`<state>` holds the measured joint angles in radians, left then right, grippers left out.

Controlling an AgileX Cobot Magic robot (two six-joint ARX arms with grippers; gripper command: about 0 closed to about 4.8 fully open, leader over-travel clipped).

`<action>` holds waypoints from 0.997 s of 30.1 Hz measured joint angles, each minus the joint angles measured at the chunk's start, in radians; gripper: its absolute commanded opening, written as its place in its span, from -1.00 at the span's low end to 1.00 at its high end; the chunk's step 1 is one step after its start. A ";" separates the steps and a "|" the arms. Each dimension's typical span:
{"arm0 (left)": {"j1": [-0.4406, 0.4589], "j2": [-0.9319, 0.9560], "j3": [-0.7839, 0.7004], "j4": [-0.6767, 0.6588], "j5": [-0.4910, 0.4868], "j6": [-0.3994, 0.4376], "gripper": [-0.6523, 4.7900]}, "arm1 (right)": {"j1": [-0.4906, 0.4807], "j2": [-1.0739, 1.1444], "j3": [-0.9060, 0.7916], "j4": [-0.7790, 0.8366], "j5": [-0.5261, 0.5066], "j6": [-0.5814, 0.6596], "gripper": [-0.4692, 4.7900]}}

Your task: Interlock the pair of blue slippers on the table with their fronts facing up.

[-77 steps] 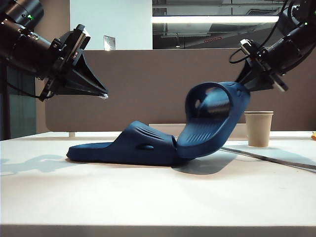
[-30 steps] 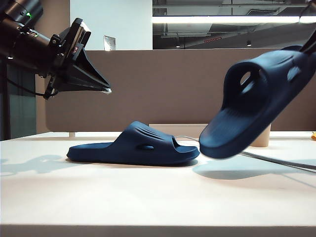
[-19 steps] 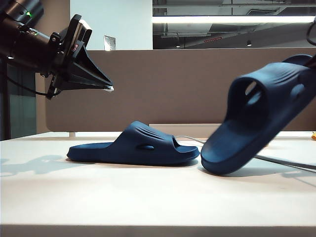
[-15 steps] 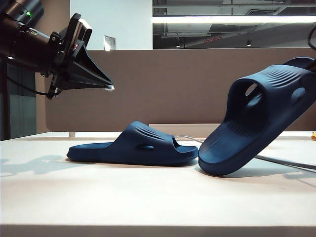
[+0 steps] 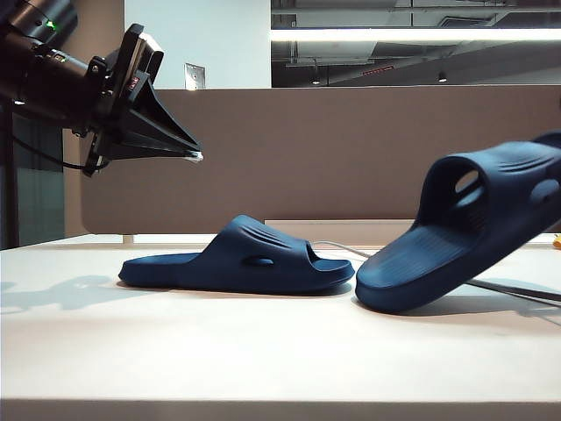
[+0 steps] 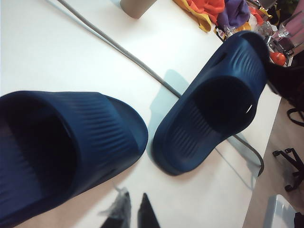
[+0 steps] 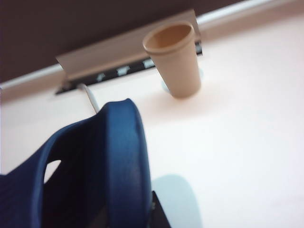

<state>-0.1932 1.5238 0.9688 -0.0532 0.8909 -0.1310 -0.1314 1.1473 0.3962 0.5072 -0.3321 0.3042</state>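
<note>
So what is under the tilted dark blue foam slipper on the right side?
Only the heel end of the tilted dark blue foam slipper rests on the white table; beneath its raised toe end lie its shadow and a grey cable. The right gripper holding its toe end is hidden.

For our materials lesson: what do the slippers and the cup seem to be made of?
Slippers: probably moulded foam or soft rubber, matte navy; each looks like one seamless piece with ribs and moulded side holes. Cup: likely paper, matte tan; thin wall, rolled rim.
</note>
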 measured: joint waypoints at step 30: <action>0.000 0.000 0.000 -0.004 0.007 0.000 -0.66 | -0.001 0.254 -0.008 -0.026 -0.005 -0.047 -0.74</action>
<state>-0.1932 1.5238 0.9688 -0.0570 0.8978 -0.1314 -0.1322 1.4017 0.3882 0.4809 -0.3367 0.2573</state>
